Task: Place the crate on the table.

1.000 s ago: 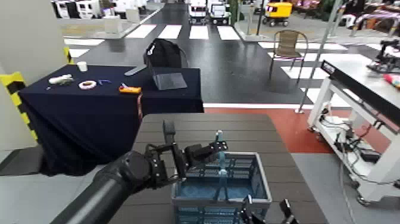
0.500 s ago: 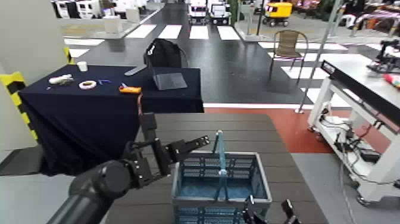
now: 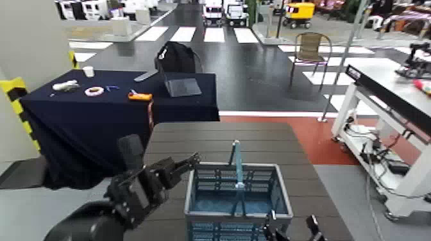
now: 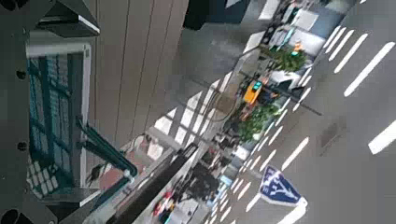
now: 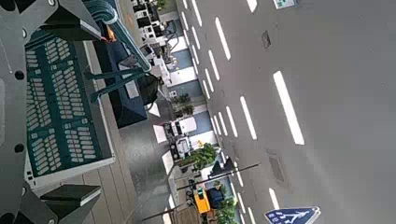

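The blue-grey lattice crate stands on the near part of the dark brown slatted table, its thin teal handle upright. My left gripper is open and empty, to the left of the crate by the table's left edge, apart from it. My right gripper is open at the crate's near right corner, low in the head view. The left wrist view shows the crate beyond the open fingers. The right wrist view shows the crate and its handle between the fingers.
A navy-draped table with a laptop, a backpack and small items stands beyond on the left. A white-framed workbench is at the right. A chair stands farther back.
My left gripper has left the crate's handle and drawn back to the left, away from the crate. The crate stays on the table. The right gripper has barely moved.
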